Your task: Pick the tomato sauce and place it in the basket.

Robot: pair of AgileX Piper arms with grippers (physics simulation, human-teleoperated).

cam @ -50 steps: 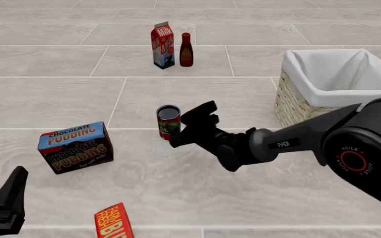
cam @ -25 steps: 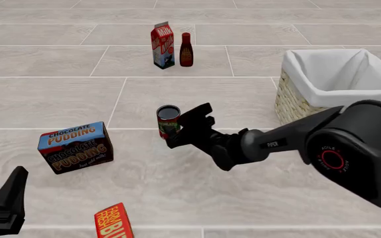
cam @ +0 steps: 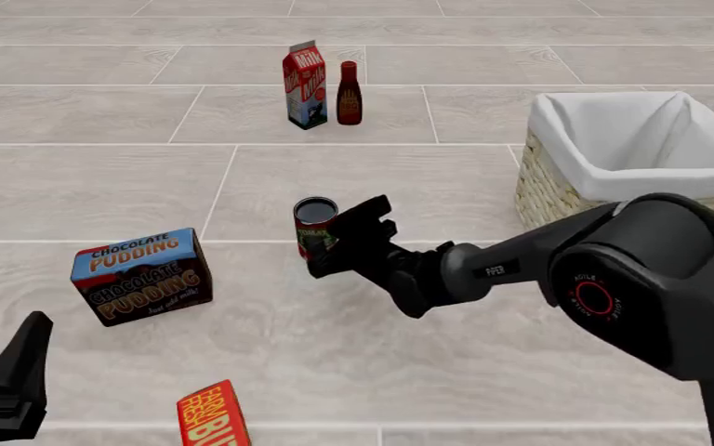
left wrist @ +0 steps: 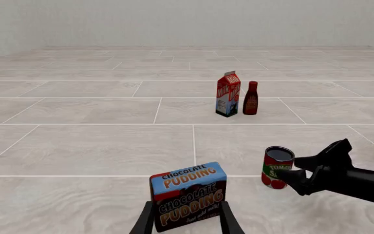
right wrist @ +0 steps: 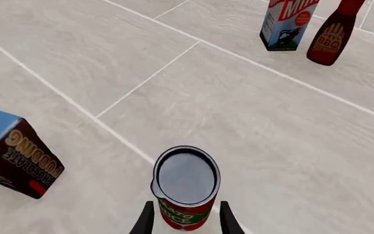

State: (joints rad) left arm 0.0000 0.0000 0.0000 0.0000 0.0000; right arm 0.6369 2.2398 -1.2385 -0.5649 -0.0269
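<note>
Right wrist view alone shows fingers (right wrist: 146, 220) flanking the tomato sauce (right wrist: 185, 187).

- Front view looks forward and down from above and behind the arms.
- Left wrist view sits low, well back from the right claw (left wrist: 289, 171).
- Right wrist view looks down close over the tomato sauce (right wrist: 185, 187), seen in all three.

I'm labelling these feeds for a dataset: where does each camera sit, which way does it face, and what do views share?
Left wrist: on the left arm, low, facing the chocolate pudding box; left gripper fingertips show.
Front: fixed above and behind, looking forward and down; the right gripper reaches the small red-labelled tomato sauce can; the white-lined wicker basket is at right.
Right wrist: on the right arm, looking down onto the can.
Shared: all three show the can, the pudding box and the milk carton.
</note>
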